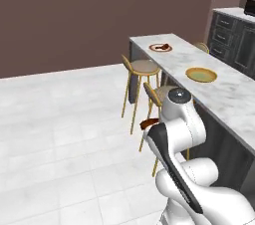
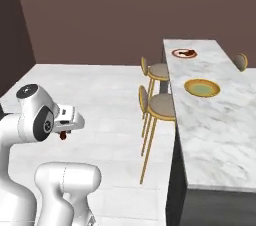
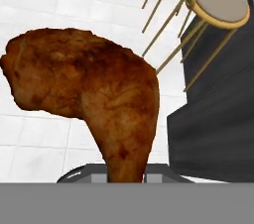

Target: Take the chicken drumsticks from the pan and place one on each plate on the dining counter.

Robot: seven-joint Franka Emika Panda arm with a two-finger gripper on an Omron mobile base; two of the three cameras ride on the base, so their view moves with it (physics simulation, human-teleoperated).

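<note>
Close before the hand camera, the held drumstick point(image 3: 94, 99) stands with its thin bone end down between the jaws and its plump end up, swelling toward the left of that view; its long axis runs roughly across the gripper's own line. The jaws are closed on the bone end. From the left base view the same piece shows as a small reddish-brown lump beside the arm's dark wrist, low over the white tiled floor point(image 1: 60, 134), and in the right base view the gripper point(image 2: 63, 134) hangs under the white hand with a dark red bit at its tip.

To the right stands the dining surface point(image 1: 229, 94), white grey-veined marble on dark cabinetry. On it the yellow-tan plate point(image 1: 201, 74) lies nearer, bare; the red-rimmed plate point(image 1: 160, 47) lies farther, with the other drumstick point(image 1: 161, 47) on its pale centre, too small to tell which way it points. Between the gripper and the surface stand two tan-seated, yellow-framed stools, the near stool point(image 2: 162, 106) and the far stool point(image 2: 159, 71), both drawn up against the cabinet side. A third stool point(image 2: 240, 61) shows at the surface's far right edge.

The held drumstick's skin is mottled, roasted brown with darker scorched patches and orange highlights.
</note>
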